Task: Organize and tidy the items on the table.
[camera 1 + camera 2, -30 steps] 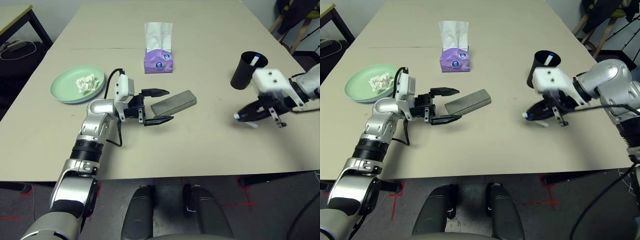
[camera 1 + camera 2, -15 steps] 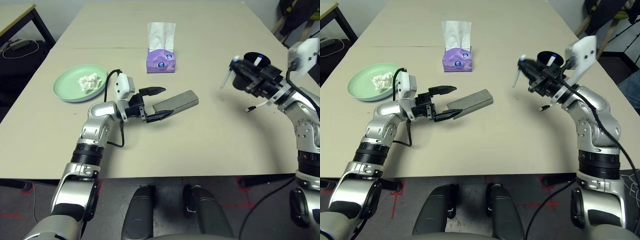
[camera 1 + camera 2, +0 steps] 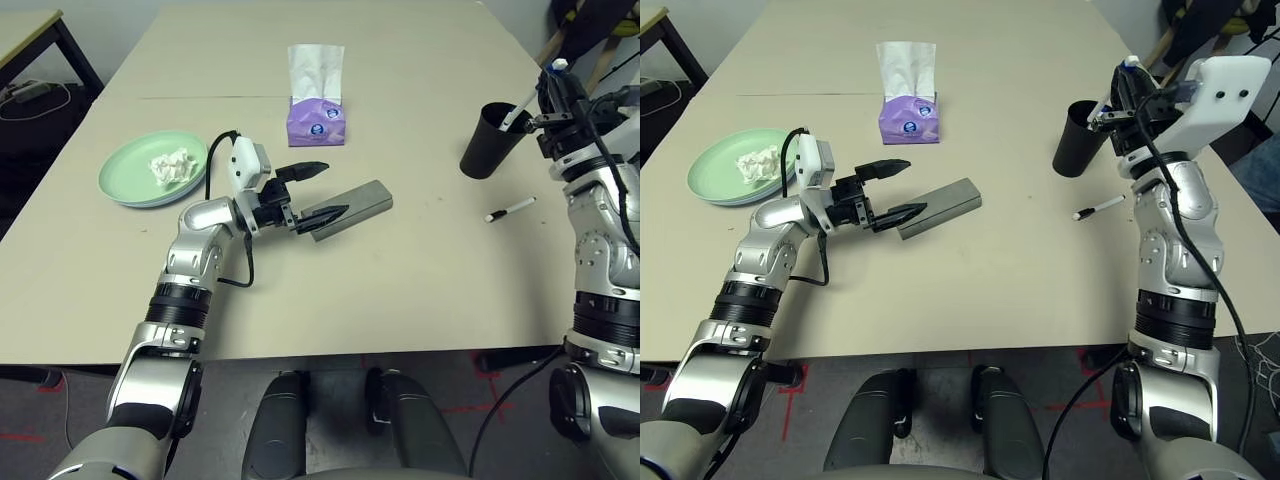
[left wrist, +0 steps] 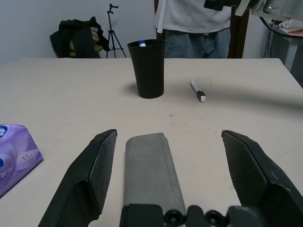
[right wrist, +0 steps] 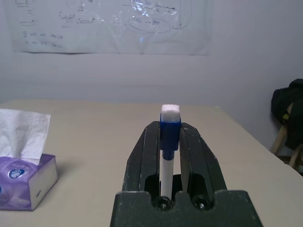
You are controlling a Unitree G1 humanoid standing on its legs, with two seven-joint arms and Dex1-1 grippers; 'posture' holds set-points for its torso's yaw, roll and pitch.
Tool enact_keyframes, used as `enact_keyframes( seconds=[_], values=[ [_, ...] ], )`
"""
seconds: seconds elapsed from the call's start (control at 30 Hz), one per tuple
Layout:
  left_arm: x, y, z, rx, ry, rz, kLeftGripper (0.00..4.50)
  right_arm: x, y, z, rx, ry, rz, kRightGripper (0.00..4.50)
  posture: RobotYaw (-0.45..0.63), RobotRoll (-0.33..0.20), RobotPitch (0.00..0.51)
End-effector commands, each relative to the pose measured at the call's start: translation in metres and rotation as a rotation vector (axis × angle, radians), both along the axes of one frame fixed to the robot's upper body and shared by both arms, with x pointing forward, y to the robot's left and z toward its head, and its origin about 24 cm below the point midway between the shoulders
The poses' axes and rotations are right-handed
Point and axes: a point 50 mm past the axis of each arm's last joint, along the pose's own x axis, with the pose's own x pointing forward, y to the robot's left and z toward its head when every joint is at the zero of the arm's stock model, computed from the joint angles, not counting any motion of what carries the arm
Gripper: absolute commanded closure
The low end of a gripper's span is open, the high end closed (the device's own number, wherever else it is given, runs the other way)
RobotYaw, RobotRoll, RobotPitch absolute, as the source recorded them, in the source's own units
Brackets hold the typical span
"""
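The long grey glasses case [image 3: 352, 205] lies mid-table. My left gripper [image 3: 315, 190] stands open, its two fingers above the case's near end [image 4: 151, 170] without pinching it. My right gripper [image 3: 1130, 85] is raised at the far right, just above and beside the black cup [image 3: 488, 140], and is shut on a white marker pen [image 5: 169, 142] with a blue cap. A second marker [image 3: 512, 118] stands in the cup. A third one [image 3: 510, 209] lies on the table [image 3: 400, 290] near the cup. The crumpled tissue wad [image 3: 172, 167] rests on the pale green plate [image 3: 125, 180] at the left.
A purple tissue box [image 3: 316, 110] stands at the back centre. A dark-legged side table [image 3: 30, 30] is off the far left corner. A person [image 4: 194, 23] stands beyond the table's right side. Bare tabletop lies in front of the case.
My right gripper lifted a marker off the table and carried it up beside the cup. My left gripper turned slightly, its fingers still above the case's end.
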Motion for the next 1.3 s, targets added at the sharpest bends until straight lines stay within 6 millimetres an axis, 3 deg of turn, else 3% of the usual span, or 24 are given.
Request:
enact_keyframes(
  seconds=[0.03, 0.47, 0.63, 0.83, 1.07, 1.3],
  values=[
    [0.001, 0.001, 0.002, 0.020, -0.009, -0.001, 0.00, 0.003, -0.007, 0.003, 0.031, -0.022, -0.075, 4.08, 0.01, 0.000, 0.159],
    [0.003, 0.001, 0.003, 0.017, -0.011, 0.005, 0.00, 0.023, -0.010, -0.004, 0.037, 0.000, -0.149, 4.08, 0.00, 0.000, 0.164],
    [0.002, 0.001, 0.002, 0.018, -0.010, 0.006, 0.00, 0.038, -0.010, 0.002, 0.040, 0.002, -0.148, 4.08, 0.01, 0.000, 0.173],
    [0.000, 0.003, 0.000, 0.020, -0.007, 0.014, 0.00, 0.055, -0.015, -0.001, 0.101, 0.132, -0.148, 4.08, 0.02, 0.000, 0.179],
    [0.000, 0.006, 0.000, 0.023, -0.007, 0.025, 0.00, 0.060, -0.010, -0.002, 0.113, 0.182, -0.089, 4.08, 0.03, 0.000, 0.179],
    [0.000, 0.006, 0.000, 0.026, -0.009, 0.027, 0.00, 0.057, -0.004, 0.009, 0.056, 0.140, -0.043, 1.52, 0.03, 0.000, 0.175]
  ],
)
